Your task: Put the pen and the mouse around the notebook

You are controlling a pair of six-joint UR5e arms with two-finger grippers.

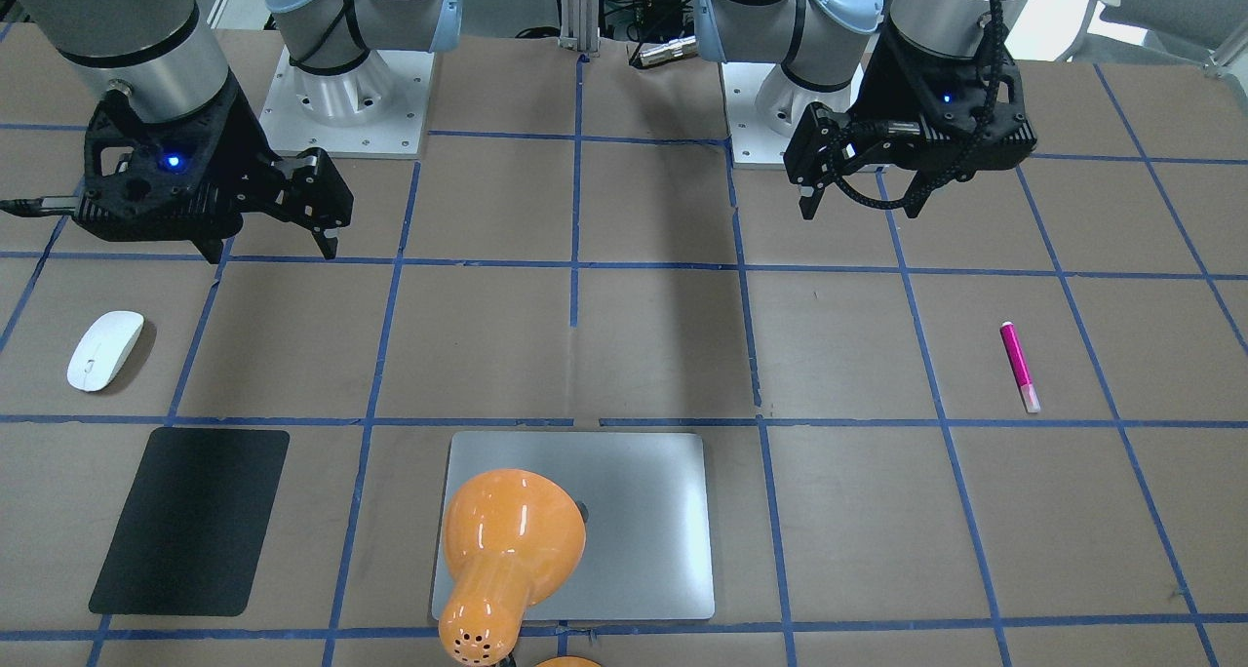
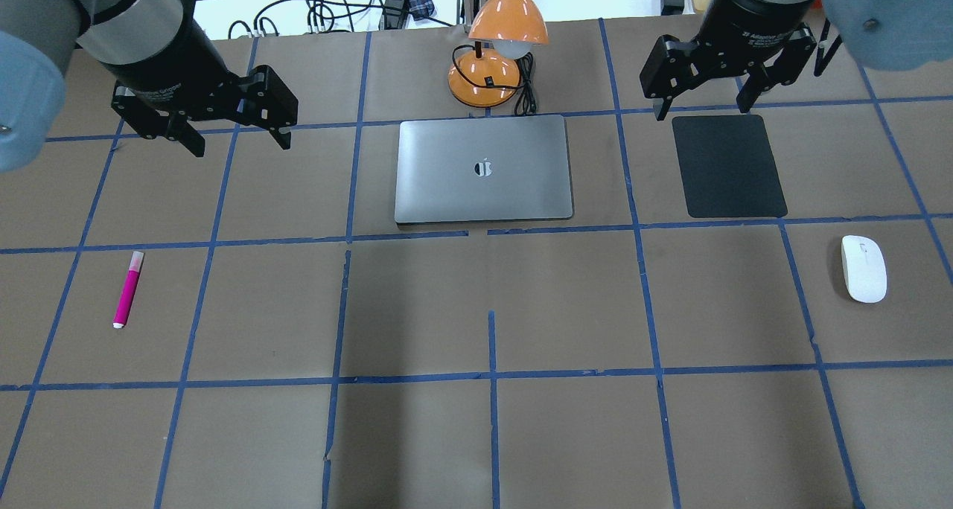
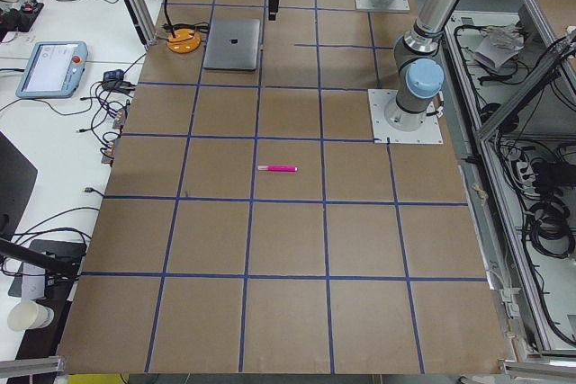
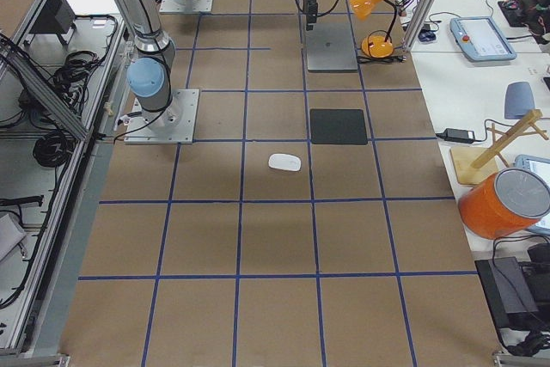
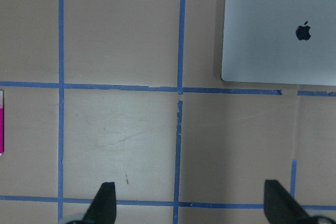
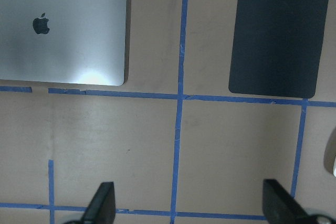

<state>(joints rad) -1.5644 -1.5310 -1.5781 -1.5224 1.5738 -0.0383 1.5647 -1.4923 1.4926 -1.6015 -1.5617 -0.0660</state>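
The silver-grey notebook lies closed at the table's far middle; from the front view an orange lamp hides part of the notebook. The magenta pen lies alone at the left, nearer me than my left gripper, which hangs open and empty above the table. The white mouse rests at the right, nearer me than my right gripper, also open and empty. In the left wrist view the pen just shows at the left edge and the notebook at upper right, beyond the left gripper.
A thin black mat lies right of the notebook, beyond the right gripper. An orange desk lamp with its cord stands just behind the notebook. Brown table paper with blue tape lines covers the near half.
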